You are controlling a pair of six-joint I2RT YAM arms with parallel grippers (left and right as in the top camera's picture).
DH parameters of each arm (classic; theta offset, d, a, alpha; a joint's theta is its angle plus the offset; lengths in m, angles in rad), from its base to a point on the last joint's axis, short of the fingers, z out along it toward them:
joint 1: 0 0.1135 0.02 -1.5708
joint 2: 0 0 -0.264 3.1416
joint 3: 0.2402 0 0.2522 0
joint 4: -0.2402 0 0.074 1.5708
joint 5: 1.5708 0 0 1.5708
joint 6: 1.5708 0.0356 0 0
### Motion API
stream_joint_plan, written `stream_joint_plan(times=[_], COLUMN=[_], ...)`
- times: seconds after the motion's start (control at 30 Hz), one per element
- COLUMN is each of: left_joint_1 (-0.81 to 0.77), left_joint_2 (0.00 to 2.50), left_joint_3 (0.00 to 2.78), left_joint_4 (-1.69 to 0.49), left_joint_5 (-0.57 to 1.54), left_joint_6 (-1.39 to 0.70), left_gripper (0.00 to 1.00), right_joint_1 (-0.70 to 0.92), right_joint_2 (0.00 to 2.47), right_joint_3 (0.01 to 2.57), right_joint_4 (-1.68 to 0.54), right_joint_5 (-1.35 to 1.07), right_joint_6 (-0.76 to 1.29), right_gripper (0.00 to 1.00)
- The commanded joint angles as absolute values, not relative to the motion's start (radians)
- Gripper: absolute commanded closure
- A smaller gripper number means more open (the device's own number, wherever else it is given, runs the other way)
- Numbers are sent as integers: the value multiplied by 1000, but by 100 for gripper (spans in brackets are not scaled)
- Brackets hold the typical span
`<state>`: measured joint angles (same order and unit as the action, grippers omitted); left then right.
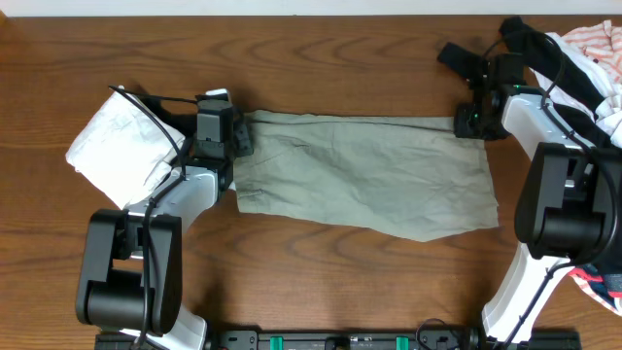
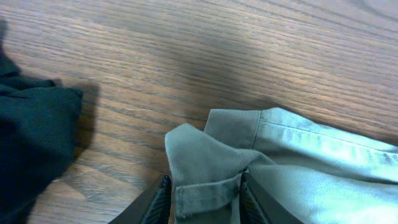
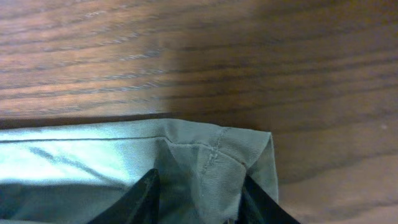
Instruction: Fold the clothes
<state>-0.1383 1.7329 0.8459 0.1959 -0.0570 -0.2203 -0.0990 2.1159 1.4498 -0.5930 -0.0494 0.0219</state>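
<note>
The pale sage shorts (image 1: 364, 170) lie flat across the middle of the table, folded into a long wrinkled band. My left gripper (image 1: 239, 136) is at their far left corner. In the left wrist view its fingers (image 2: 206, 200) are partly open around a bunched fold of the shorts (image 2: 211, 155). My right gripper (image 1: 468, 122) is at their far right corner. In the right wrist view its fingers (image 3: 199, 199) are partly open around the stitched hem corner of the shorts (image 3: 214, 155). The right corner is near table height; the left is slightly raised.
A white folded cloth bundle (image 1: 117, 146) lies left of my left gripper. Black and pink-and-white striped garments (image 1: 583, 49) are heaped at the far right corner. A dark cloth (image 2: 31, 143) shows at the left edge of the left wrist view. Bare wood lies beyond the shorts.
</note>
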Motion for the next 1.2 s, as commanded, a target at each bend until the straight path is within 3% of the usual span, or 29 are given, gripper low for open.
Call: stream_joint_plan(times=[0.0, 0.2, 0.33, 0.5, 0.67, 1.17], left_joint_1=[-135, -135, -135, -143, -189, -254], left_joint_2=[1727, 1647, 1559, 1467, 1491, 1679], left_joint_3=[854, 854, 854, 853, 852, 848], left_joint_4=[183, 107, 31, -148, -222, -295], left_joint_5=[-33, -33, -33, -32, 51, 60], left_joint_6=[-221, -186, -183, -184, -184, -184], left_gripper=[64, 62, 59, 58, 58, 58], right_joint_1=[-117, -117, -117, -117, -117, -118], right_joint_2=[2032, 1906, 1866, 1879, 1893, 1917], right_joint_3=[1440, 1440, 1440, 1431, 1377, 1194], right_joint_4=[-599, -631, -691, -871, -871, -690], right_joint_5=[-5, -5, -12, -83, -118, -173], right_joint_6=[29, 29, 28, -60, -116, -126], right_gripper=[48, 32, 28, 35, 43, 44])
